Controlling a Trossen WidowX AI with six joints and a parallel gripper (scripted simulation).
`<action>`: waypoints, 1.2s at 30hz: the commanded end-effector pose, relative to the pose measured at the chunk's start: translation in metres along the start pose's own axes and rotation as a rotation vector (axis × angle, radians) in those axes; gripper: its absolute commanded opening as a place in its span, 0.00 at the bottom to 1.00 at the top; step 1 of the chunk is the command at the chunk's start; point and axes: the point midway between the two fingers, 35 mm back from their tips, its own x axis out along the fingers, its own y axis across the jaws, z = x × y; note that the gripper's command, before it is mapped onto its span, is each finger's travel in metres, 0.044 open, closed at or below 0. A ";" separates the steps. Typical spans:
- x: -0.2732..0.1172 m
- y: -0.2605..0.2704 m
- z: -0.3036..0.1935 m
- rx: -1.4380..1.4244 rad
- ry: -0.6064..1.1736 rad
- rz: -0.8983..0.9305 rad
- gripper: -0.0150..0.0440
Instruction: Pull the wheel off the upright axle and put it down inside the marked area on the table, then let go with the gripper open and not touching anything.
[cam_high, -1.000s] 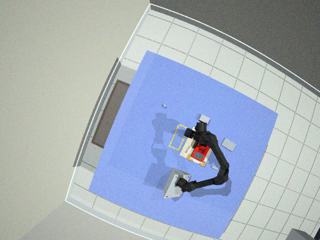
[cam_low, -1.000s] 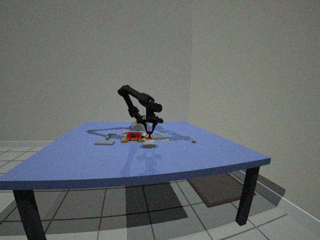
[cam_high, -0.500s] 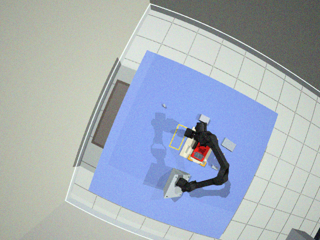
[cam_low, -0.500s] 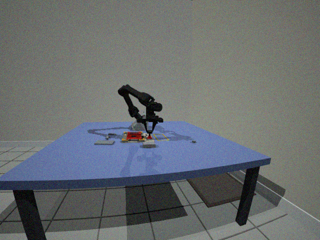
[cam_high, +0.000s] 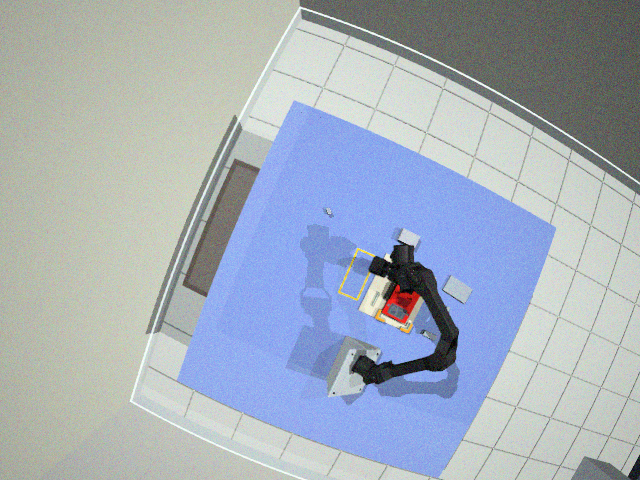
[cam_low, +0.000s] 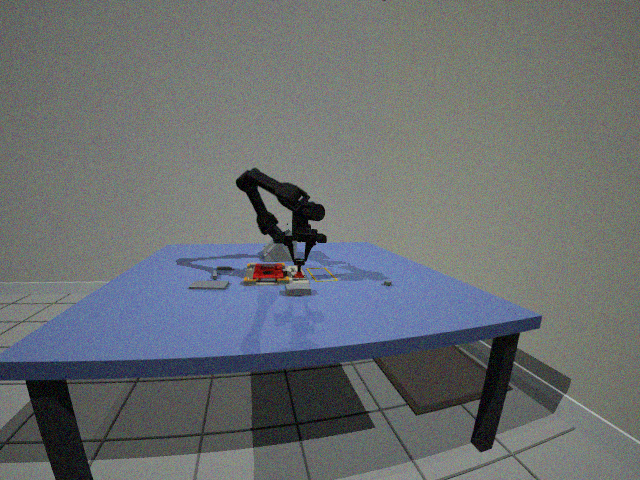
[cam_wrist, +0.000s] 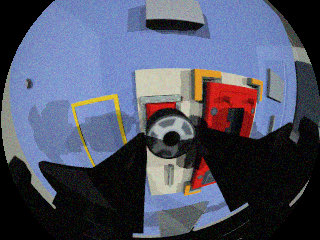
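My gripper (cam_low: 299, 262) (cam_wrist: 169, 134) points down and is shut on the wheel, one finger on each side. The wheel (cam_wrist: 159, 134) has a black tyre and a grey spoked face with a dark hub hole. It is over the cream base (cam_wrist: 165, 82) (cam_high: 368, 304), near the red square (cam_wrist: 154, 108) in its grey frame. The axle is hidden; whether it still reaches into the hub cannot be told. The marked area, a yellow outline (cam_high: 348, 271) (cam_low: 333, 273) (cam_wrist: 95, 100), lies beside the base, to the wheel's left in the wrist view.
A red tray (cam_high: 410, 311) (cam_wrist: 220, 95) with orange corners adjoins the cream base. A grey block (cam_high: 409, 237) (cam_low: 298, 290) (cam_wrist: 172, 10) lies beyond the base. A flat grey plate (cam_high: 457, 289) (cam_low: 209, 284) and small grey pieces (cam_high: 328, 211) (cam_high: 428, 334) lie around.
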 end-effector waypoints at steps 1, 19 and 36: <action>-0.002 0.000 0.000 0.003 0.002 0.003 0.25; -0.010 0.000 0.000 0.002 0.001 0.003 0.25; -0.038 0.044 -0.023 -0.003 0.000 0.011 0.25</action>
